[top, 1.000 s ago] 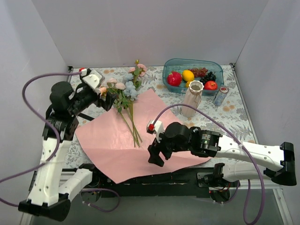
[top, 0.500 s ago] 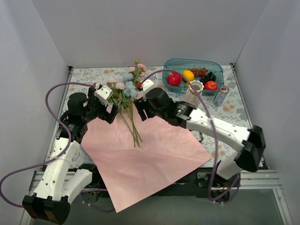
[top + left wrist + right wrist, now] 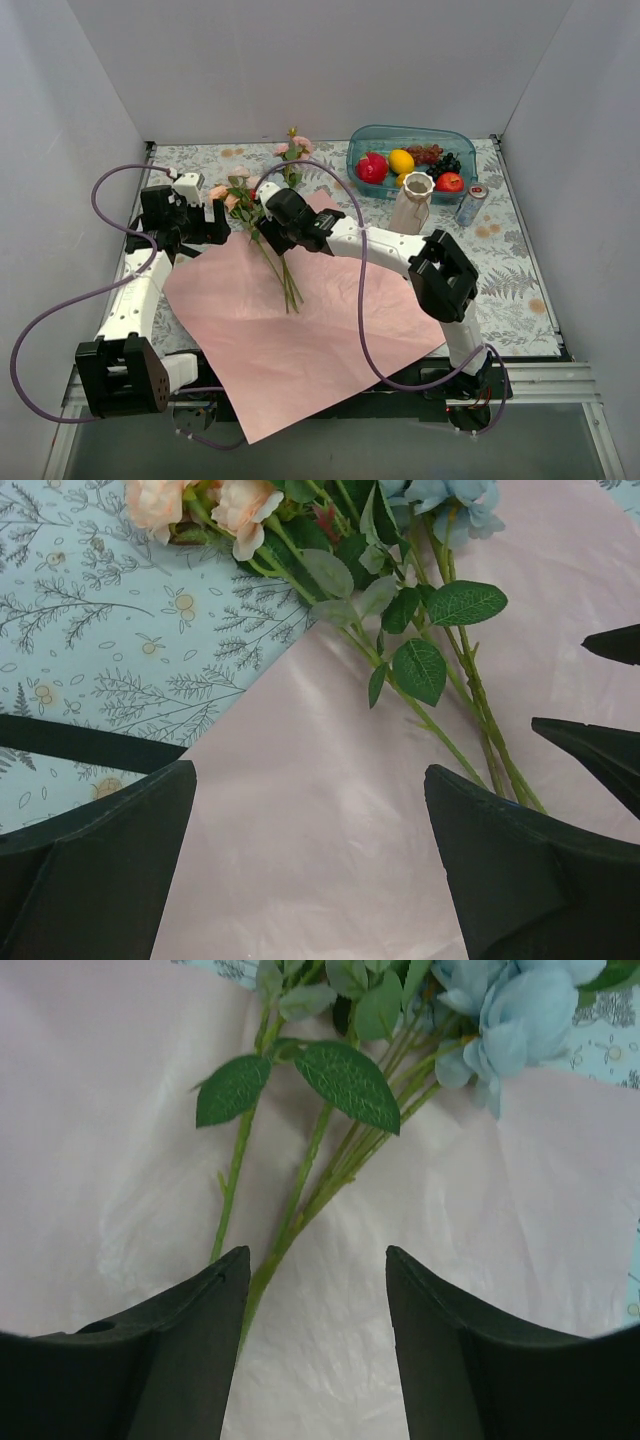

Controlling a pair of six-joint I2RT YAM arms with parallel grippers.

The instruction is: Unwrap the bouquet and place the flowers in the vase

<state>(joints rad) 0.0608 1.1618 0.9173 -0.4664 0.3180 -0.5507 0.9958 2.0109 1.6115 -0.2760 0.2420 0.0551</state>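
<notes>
My right pincer point(image 3: 317, 1260), jaws apart, hangs over the long-stemmed pink, peach and pale blue artificial flowers point(image 3: 335, 1100) lying on flat pink wrapping paper point(image 3: 300, 340) — my left pincer point(image 3: 310, 775) gapes wide beside them.

The fern-printed tabletop point(image 3: 520, 270) is carrying a pink sheet of wrapping paper point(image 3: 300, 340) lying spread flat, the flowers point(image 3: 283, 275) lying across its far corner, and, at the back right, a teal bowl point(image 3: 410, 131), the vase point(image 3: 410, 210) and a small can point(image 3: 470, 205) standing near each other.
</notes>
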